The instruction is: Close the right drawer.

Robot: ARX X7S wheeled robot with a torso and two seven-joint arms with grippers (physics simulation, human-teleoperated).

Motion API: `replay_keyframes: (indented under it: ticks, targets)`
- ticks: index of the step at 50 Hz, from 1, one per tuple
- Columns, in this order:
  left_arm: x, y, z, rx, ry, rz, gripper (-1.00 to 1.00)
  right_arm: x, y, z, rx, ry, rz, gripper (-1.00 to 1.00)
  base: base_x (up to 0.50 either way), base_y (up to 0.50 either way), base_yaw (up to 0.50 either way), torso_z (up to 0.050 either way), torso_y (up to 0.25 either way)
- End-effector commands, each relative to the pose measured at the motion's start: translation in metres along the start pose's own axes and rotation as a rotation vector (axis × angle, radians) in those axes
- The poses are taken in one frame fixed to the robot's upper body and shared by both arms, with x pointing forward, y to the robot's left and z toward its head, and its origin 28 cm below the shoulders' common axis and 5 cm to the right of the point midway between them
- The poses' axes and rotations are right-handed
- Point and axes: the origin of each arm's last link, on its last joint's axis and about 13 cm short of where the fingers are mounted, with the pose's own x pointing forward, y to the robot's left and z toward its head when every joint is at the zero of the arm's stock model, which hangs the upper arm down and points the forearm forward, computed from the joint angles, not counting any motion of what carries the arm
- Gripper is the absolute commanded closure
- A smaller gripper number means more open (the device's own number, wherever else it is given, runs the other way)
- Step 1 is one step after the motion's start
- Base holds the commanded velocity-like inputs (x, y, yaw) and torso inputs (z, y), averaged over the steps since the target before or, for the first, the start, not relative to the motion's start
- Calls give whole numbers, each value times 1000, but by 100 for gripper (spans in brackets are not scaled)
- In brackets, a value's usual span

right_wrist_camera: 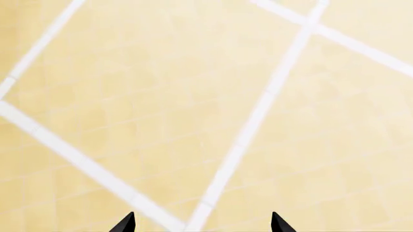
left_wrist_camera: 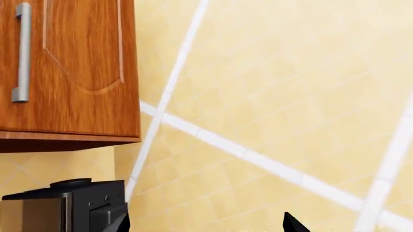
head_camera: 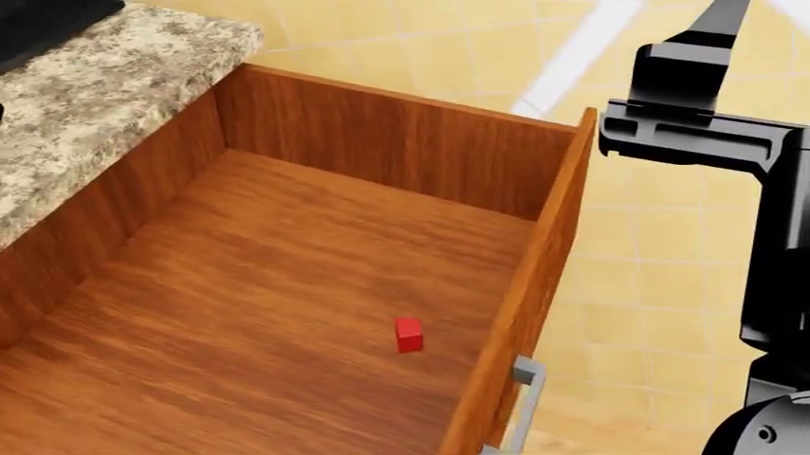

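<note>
The right drawer (head_camera: 303,284) stands pulled wide open below the speckled stone countertop (head_camera: 101,85), its grey bar handle (head_camera: 522,398) on the front panel and 1 small red cube (head_camera: 409,334) on its floor. The right gripper (right_wrist_camera: 201,223) and left gripper (left_wrist_camera: 206,223) each show 2 spread fingertips holding nothing, facing yellow tiled wall.

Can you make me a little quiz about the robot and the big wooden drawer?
1. True or false: the right drawer is pulled wide open.
2. What small thing lies on the drawer's floor? A) a red block B) a spoon C) a green ball
3. What colour is the drawer's bar handle?

Key:
1. True.
2. A, the red block.
3. Grey.
</note>
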Motion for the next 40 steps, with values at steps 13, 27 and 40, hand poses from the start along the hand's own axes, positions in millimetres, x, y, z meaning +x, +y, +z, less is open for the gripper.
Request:
replay_keyframes:
  ticks: [13,27,40]
  targets:
    - [-2,3,1,4,3,5,-100,0,0,-1,-10,-1,-2,-100,367,135,0,0,0]
    - [-3,4,1,4,6,5,-100,4,3,-16,31,20,4,-100,188,69,0,0,0]
    - [-2,4,4,6,1,5,-100,0,1,-8,35,9,7,-100,0,0,0,0,0]
